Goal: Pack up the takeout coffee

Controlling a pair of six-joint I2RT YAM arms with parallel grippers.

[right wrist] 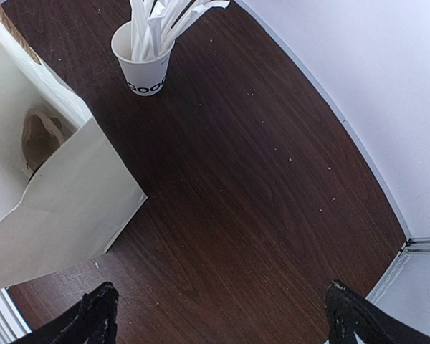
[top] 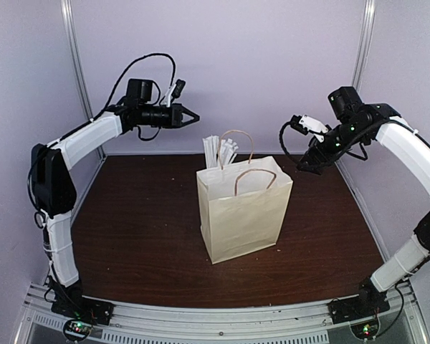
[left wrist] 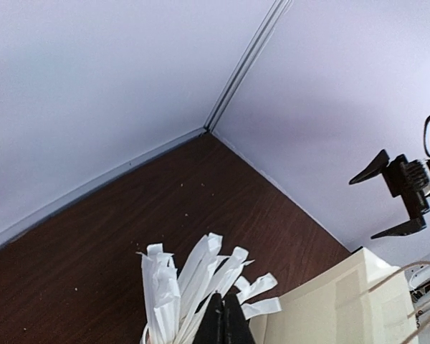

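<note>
The takeout coffee is out of view in every frame. A cream paper bag (top: pixel 244 215) with looped handles stands open mid-table; it also shows in the wrist views (left wrist: pixel 344 301) (right wrist: pixel 50 208). Something brown (right wrist: pixel 39 136) lies inside the bag; I cannot tell what it is. My left gripper (top: pixel 195 115) (left wrist: pixel 224 319) is shut with nothing in it, held high to the left of the bag, above the stick cup. My right gripper (top: pixel 303 163) (right wrist: pixel 222 315) (left wrist: pixel 363 208) hangs open and empty, high at the bag's right over bare table.
A white paper cup (right wrist: pixel 143 61) printed with dark letters holds several white wrapped sticks (top: pixel 221 150) (left wrist: pixel 193 287) and stands just behind the bag. Pale walls close the dark wooden table (top: pixel 143 229) on the left, back and right.
</note>
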